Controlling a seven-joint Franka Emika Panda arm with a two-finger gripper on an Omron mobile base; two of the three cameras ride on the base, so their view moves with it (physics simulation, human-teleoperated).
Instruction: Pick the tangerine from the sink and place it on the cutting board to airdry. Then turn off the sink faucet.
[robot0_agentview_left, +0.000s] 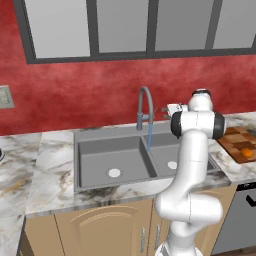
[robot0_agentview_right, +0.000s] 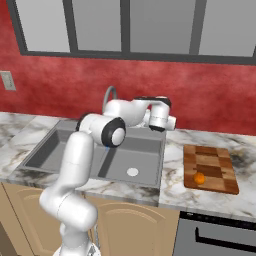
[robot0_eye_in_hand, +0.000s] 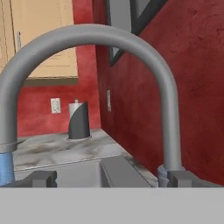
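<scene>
Tangerine (robot0_agentview_right: 199, 178) sits on the cutting board (robot0_agentview_right: 220, 185), well off to the pincer's (robot0_agentview_right: 170, 121) side; water runs from the sink faucet (robot0_agentview_left: 144, 107). Pincer wide, holding nothing, close beside the faucet's base. Risk: jaws may clip the gooseneck instead of the handle if the approach drifts. Arm reaches forward over the sink (robot0_agentview_left: 92, 150), wrist level.

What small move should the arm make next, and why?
Probably ease the open pincer toward the base of the faucet to reach its handle: the tangerine already sits on the board, and water still runs into the sink.
</scene>
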